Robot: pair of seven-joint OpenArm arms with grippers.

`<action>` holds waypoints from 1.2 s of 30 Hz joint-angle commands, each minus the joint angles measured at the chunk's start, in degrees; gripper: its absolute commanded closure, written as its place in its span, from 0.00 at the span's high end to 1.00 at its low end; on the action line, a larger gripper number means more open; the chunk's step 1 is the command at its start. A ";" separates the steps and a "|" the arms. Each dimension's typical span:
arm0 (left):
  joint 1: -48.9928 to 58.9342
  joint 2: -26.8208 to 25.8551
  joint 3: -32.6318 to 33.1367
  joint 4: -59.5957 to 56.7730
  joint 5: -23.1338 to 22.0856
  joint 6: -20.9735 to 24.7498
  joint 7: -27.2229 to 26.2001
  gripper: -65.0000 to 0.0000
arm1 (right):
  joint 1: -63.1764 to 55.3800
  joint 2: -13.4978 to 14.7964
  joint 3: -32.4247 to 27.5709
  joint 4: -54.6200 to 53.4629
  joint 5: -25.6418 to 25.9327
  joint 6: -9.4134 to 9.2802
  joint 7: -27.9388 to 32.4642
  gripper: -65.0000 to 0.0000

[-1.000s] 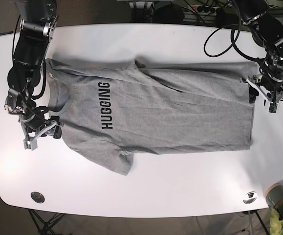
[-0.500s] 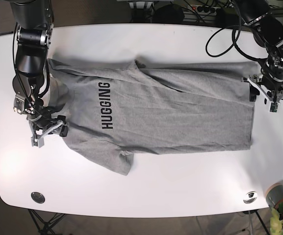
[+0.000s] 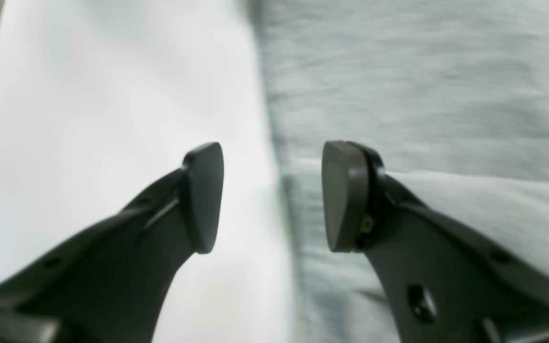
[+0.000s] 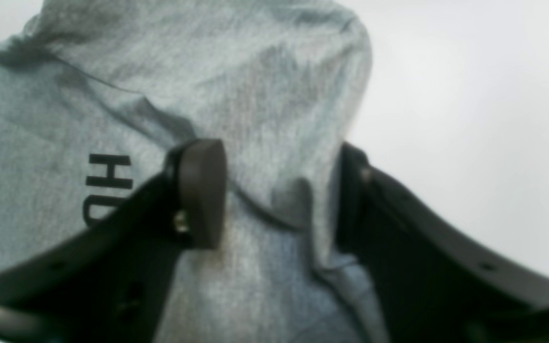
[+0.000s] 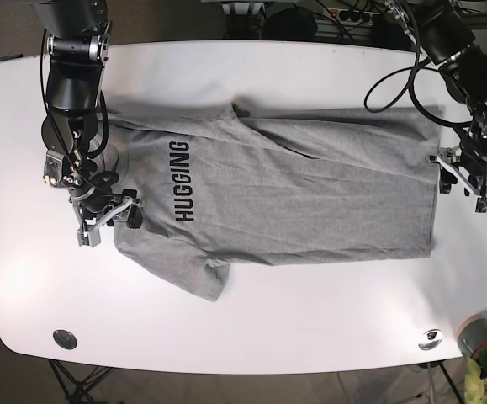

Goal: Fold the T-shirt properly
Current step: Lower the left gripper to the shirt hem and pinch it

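The heather-grey T-shirt (image 5: 310,194) lies flat on the white table (image 5: 293,76), neck to the left, with the black lettering "HUGGING" (image 5: 182,181) facing up. My right gripper (image 5: 108,220) is open at the shirt's left shoulder. In the right wrist view the right gripper (image 4: 277,200) straddles a raised ridge of the shirt (image 4: 255,71) beside the lettering (image 4: 107,176). My left gripper (image 5: 460,187) is open at the hem on the right. In the left wrist view the left gripper (image 3: 272,195) straddles the hem edge, one finger over the table (image 3: 112,95) and one over the shirt (image 3: 422,85).
Two round metal discs (image 5: 64,338) (image 5: 431,338) are set into the table near its front edge. A grey pot with a plant (image 5: 479,337) stands off the front right corner. Black cables (image 5: 394,76) hang over the back right of the table.
My right gripper has moved right from the bare table onto the shirt's shoulder edge. My left gripper has moved a little toward the front along the hem. Both stay open.
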 commanded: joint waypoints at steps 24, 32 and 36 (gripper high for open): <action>-23.20 -4.27 3.36 -41.54 11.51 0.28 -9.68 0.69 | 1.53 0.48 0.20 0.79 0.07 -0.26 -1.59 0.04; -24.87 -4.10 3.36 -49.01 11.42 -0.16 -11.35 0.69 | 1.62 0.57 0.20 1.67 0.07 -0.26 -1.59 0.04; -26.01 -3.57 3.36 -51.03 11.42 -0.24 -11.35 0.69 | 1.45 0.48 0.20 2.64 0.07 -0.26 -1.59 0.04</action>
